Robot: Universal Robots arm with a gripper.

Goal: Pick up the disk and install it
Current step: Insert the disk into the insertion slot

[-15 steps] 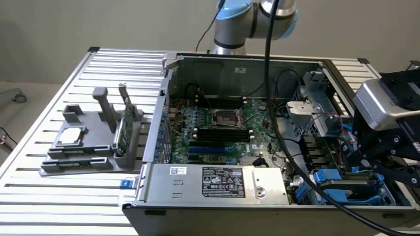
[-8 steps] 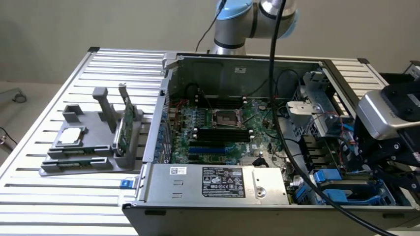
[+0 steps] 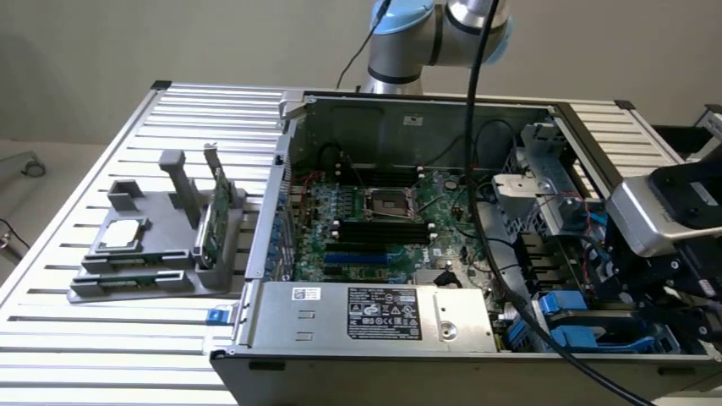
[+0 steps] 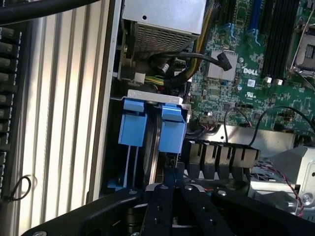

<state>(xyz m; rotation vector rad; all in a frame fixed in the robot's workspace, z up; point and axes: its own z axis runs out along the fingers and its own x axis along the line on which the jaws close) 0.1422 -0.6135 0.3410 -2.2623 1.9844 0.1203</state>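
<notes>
Here, an open computer case point(image 3: 291, 169) sits on a slatted metal table point(image 3: 169, 110). At the lower right of the exterior view, the gripper point(image 4: 170, 173) reaches into the drive bay point(image 3: 577, 331), clenched and grasping nothing visible. The disk point(image 4: 173, 129) stands edge-on in the bay beside a second blue frame point(image 4: 133, 123). The gripper's tip seems to meet the disk, though contact is unclear. This looks like the seating step, which calls for a straight, square push.

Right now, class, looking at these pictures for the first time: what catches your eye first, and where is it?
The open computer case stands on the slatted metal table, its green motherboard bare. In the wrist view, two blue drive frames stand side by side in their bay, the shut claw right at one of them.
</notes>
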